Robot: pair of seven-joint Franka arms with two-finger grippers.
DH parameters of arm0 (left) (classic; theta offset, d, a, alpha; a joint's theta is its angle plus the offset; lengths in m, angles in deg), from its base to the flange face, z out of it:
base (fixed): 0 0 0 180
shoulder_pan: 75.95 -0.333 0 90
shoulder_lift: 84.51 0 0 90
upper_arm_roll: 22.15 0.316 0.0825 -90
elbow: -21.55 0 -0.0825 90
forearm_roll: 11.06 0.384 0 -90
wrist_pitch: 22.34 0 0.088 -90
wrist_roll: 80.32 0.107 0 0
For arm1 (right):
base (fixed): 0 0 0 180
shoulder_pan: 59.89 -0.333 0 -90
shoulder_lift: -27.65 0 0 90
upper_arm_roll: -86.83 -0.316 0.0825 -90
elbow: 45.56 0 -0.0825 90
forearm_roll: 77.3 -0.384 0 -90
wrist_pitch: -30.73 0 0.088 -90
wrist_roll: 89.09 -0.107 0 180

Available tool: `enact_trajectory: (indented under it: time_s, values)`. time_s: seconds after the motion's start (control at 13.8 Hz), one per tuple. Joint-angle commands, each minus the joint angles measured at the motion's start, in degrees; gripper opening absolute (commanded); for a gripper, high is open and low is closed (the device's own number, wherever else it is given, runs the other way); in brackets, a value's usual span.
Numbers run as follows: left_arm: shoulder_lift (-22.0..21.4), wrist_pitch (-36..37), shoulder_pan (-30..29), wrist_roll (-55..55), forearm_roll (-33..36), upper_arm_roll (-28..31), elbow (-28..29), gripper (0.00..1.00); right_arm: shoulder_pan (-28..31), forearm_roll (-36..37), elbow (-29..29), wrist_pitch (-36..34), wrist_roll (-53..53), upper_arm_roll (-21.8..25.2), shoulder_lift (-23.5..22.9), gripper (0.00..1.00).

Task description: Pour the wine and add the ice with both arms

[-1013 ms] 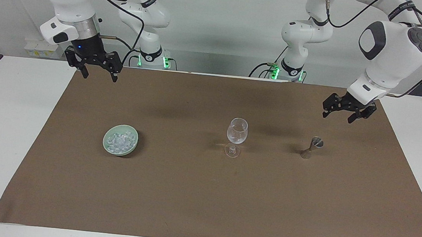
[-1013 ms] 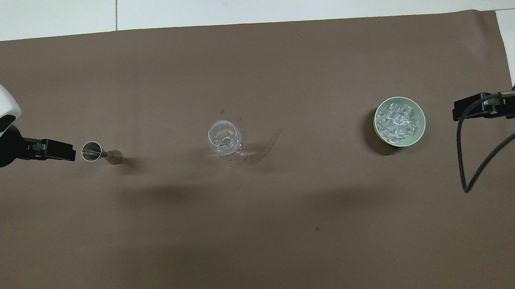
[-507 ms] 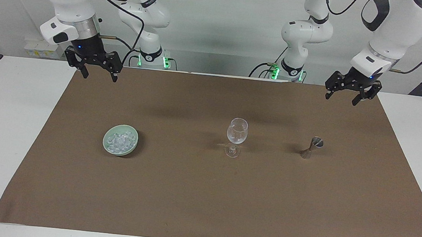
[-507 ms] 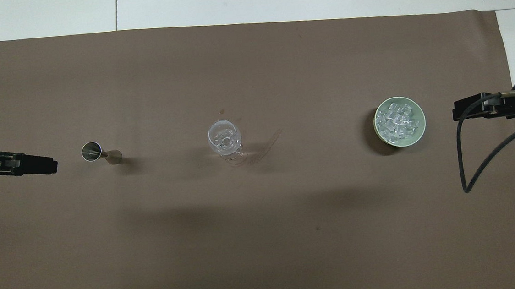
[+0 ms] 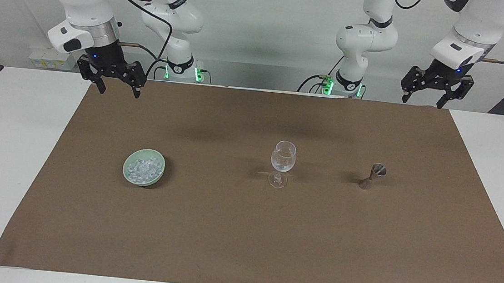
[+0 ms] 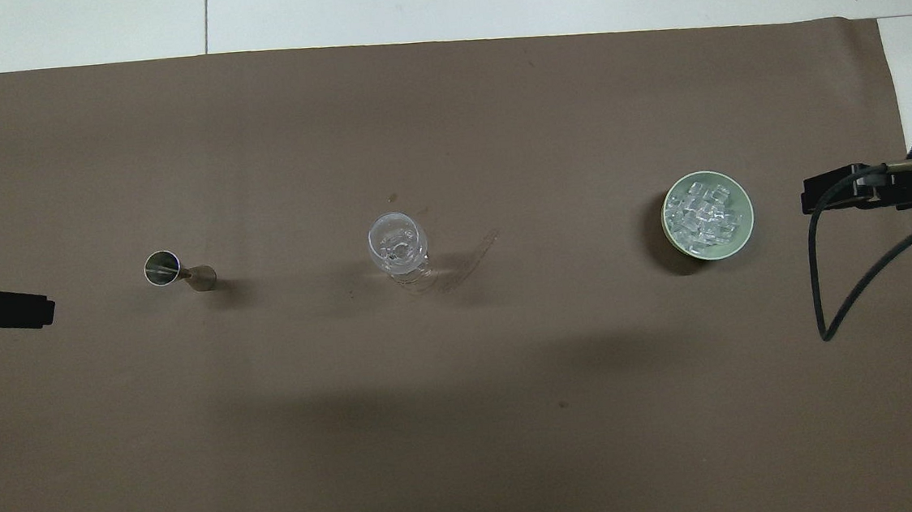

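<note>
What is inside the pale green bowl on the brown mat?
The pale green round bowl holds a heap of small clear-whitish glassy ice cubes, loose and filling most of it. The heap covers the bowl's bottom, so anything under the cubes cannot be seen.

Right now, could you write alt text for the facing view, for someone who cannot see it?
Two robot arms hang raised over a brown mat, the left gripper and right gripper both open and empty. On the mat stand a green bowl of ice, a wine glass and a small metal measuring cup.

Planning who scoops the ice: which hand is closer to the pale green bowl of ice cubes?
The right hand. It hangs open above the mat's edge at the pale green bowl's end of the table. The left hand hangs open above the other end, past the stemmed clear glass.
</note>
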Motion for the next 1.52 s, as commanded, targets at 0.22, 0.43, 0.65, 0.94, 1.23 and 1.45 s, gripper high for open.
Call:
enact_trajectory:
  time_s: [0.22, 0.43, 0.65, 0.94, 1.23, 1.45]
  values:
    - [0.21, 0.19, 0.09, -0.03, 0.56, 0.32, -0.44, 1.0, 0.72, -0.33, 0.85, -0.15, 1.27, -0.37, -0.55, 1.0]
    - [0.21, -0.51, -0.17, 0.15, -2.95, 0.49, -0.35, 1.0, 0.72, -0.33, 0.85, -0.24, 1.27, -0.37, -0.55, 1.0]
    - [0.3, -0.42, 0.27, 0.41, -2.95, 0.41, -0.44, 1.0, 0.72, -0.33, 0.85, -0.15, 1.27, -0.37, -0.55, 1.0]
    - [-0.05, -0.42, 0.0, 0.41, -3.04, 0.41, -1.05, 1.0, 0.72, -0.33, 0.85, -0.15, 1.27, -0.37, -0.55, 1.0]
    - [-0.14, -0.25, -0.26, 0.41, -3.04, 0.84, -1.23, 1.0, 0.72, -0.33, 0.85, -0.15, 1.27, -0.37, -0.55, 1.0]
    - [-0.32, 0.19, -0.17, 0.41, -3.04, 0.85, -1.32, 1.0, 0.72, -0.33, 0.85, -0.15, 1.27, -0.37, -0.55, 1.0]
